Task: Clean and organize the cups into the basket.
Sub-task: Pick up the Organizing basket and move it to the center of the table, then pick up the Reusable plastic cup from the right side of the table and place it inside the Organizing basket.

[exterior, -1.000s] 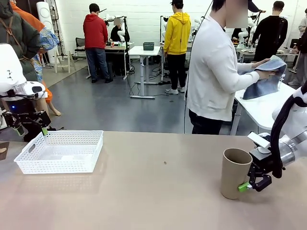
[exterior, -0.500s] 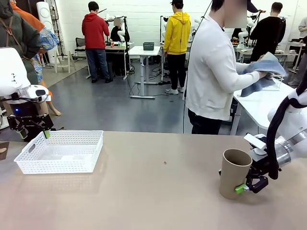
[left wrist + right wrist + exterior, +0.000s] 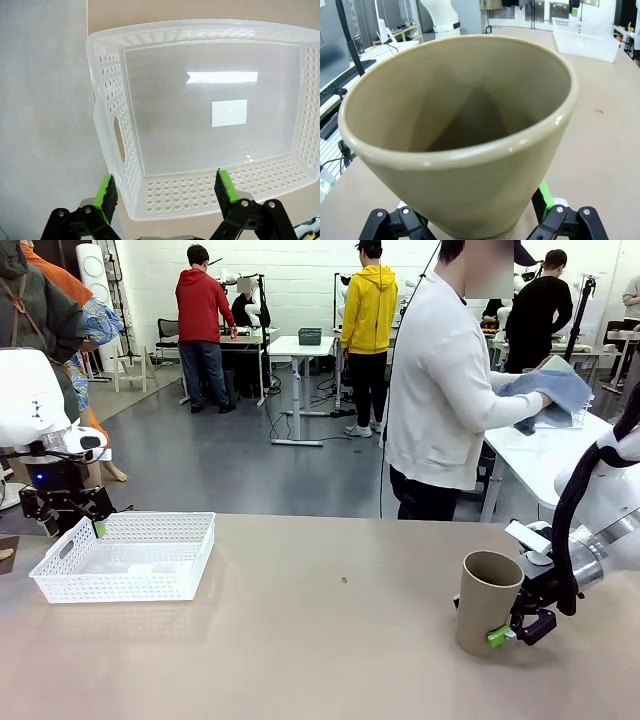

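Observation:
One tan cup [image 3: 489, 602] stands upright on the table at the right. My right gripper [image 3: 507, 631] is open, one finger on each side of the cup's lower part. In the right wrist view the cup [image 3: 465, 135] looms close, its mouth open towards the camera, and one green pad [image 3: 544, 196] shows beside its base. The white mesh basket [image 3: 125, 585] sits at the table's left end with no cup inside. My left gripper [image 3: 72, 521] hangs open just behind its far left corner. From the left wrist I look down into the basket [image 3: 115, 115] between the open fingers [image 3: 106, 192].
A person in a white top [image 3: 440, 390] stands at the far side, turned away towards a white side table [image 3: 550, 465], holding a blue cloth [image 3: 548, 398]. Other people and tables are farther back. Bare tan tabletop [image 3: 330, 630] lies between basket and cup.
My right gripper has moved a little left and lower along the cup, which has shifted slightly left. The left arm has come down a little towards the basket. The person has moved the blue cloth.

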Robot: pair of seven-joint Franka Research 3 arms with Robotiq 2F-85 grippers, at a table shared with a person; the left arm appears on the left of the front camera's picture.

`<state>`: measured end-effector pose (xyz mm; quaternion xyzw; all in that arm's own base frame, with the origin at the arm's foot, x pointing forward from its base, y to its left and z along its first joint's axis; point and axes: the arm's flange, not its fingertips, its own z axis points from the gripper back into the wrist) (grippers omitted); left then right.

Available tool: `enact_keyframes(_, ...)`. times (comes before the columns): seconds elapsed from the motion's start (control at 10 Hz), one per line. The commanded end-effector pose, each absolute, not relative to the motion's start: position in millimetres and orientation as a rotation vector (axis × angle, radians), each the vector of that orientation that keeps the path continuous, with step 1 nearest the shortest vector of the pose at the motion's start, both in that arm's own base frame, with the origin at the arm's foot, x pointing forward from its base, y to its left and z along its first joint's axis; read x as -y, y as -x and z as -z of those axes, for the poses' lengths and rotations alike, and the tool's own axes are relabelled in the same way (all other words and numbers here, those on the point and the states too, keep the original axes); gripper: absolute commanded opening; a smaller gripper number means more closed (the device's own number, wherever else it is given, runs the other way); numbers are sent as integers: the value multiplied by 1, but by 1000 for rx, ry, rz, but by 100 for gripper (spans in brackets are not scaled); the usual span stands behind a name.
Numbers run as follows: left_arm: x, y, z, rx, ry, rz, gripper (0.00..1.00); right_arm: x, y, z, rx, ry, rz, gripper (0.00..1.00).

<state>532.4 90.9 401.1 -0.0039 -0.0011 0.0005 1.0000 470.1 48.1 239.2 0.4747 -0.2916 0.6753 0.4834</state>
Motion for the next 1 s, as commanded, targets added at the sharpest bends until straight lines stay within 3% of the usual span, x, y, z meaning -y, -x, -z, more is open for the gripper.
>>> enact_keyframes(0.0,-94,-541,-397,-17,-12,12,100,-56,-466,-236,737,-1127,-1627,100)
enact_keyframes(0.9,-113,-532,-405,14,-28,-43,100,-53,-469,-237,735,-1117,-1601,100)
